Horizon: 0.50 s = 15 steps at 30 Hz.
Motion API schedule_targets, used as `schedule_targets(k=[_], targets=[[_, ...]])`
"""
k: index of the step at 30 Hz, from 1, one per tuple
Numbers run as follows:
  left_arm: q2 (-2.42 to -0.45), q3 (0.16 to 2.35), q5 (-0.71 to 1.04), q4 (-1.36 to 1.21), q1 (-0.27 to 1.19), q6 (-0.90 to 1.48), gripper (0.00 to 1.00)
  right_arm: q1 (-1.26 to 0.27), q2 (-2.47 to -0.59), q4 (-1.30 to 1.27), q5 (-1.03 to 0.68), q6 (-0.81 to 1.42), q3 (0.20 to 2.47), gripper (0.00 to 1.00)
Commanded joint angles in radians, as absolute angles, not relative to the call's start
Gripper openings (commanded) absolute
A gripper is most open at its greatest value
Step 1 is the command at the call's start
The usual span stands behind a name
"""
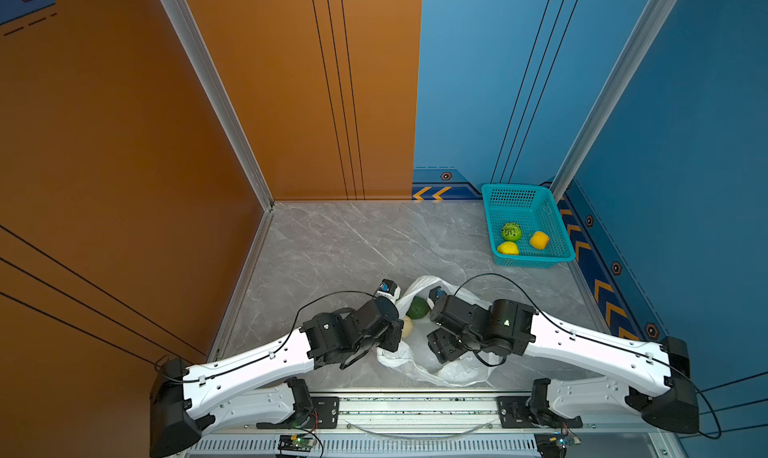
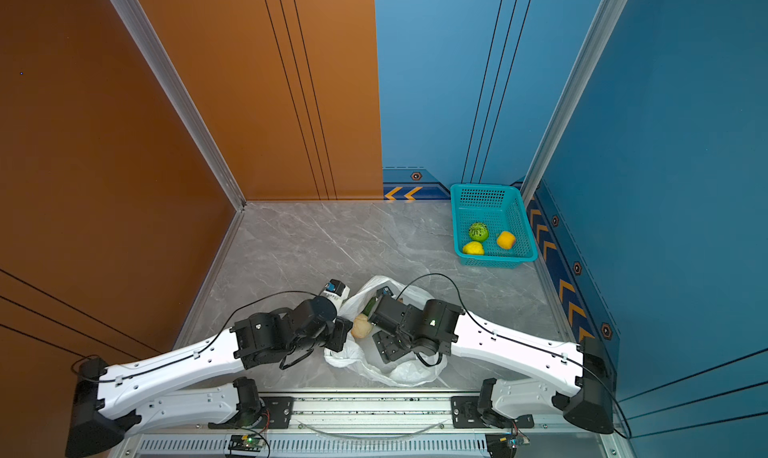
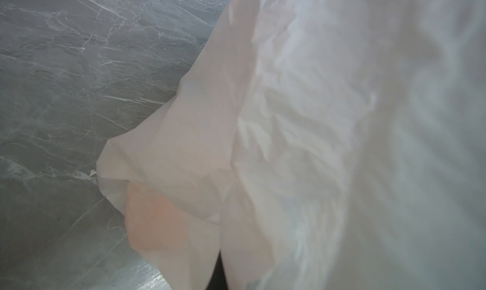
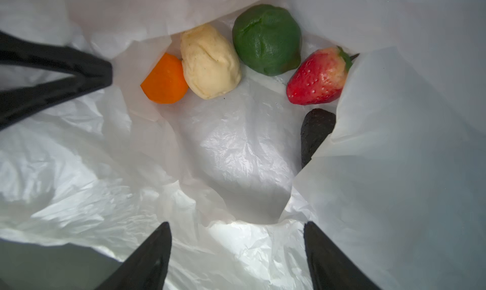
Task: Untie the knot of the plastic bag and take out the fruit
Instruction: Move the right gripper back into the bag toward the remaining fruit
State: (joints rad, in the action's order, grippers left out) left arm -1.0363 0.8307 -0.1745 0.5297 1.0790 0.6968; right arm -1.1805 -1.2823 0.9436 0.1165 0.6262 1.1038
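A fold of the plastic bag [image 4: 394, 144] at the right of the right wrist view covers most of the dark avocado [image 4: 314, 133], and another fold hides the upper left side of the orange fruit [image 4: 165, 83]. The right hand [image 4: 236, 223] is cut off by the bottom edge and the left hand [image 4: 106, 70] by the left edge. In the left wrist view the bag is blurred, and a pinkish shape [image 3: 157, 223] behind it at lower left cannot be identified. In both top views both hands' fingertips are out of sight.
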Motion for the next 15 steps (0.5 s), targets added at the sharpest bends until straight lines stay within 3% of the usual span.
schedule_targets(k=[1,10,15], targets=[[-1.018,0.862,-0.178,0.520,1.071,0.688,0.00,-1.198,-1.343,0.871,0.190,0.633,1.081,0.79],[-1.004,0.860,-0.174,0.509,1.071,0.693,0.00,-1.200,-1.500,0.787,0.265,0.659,1.072,0.78],[-0.994,0.848,-0.163,0.497,1.071,0.693,0.00,-1.119,-1.546,0.682,0.237,0.652,1.027,0.79]])
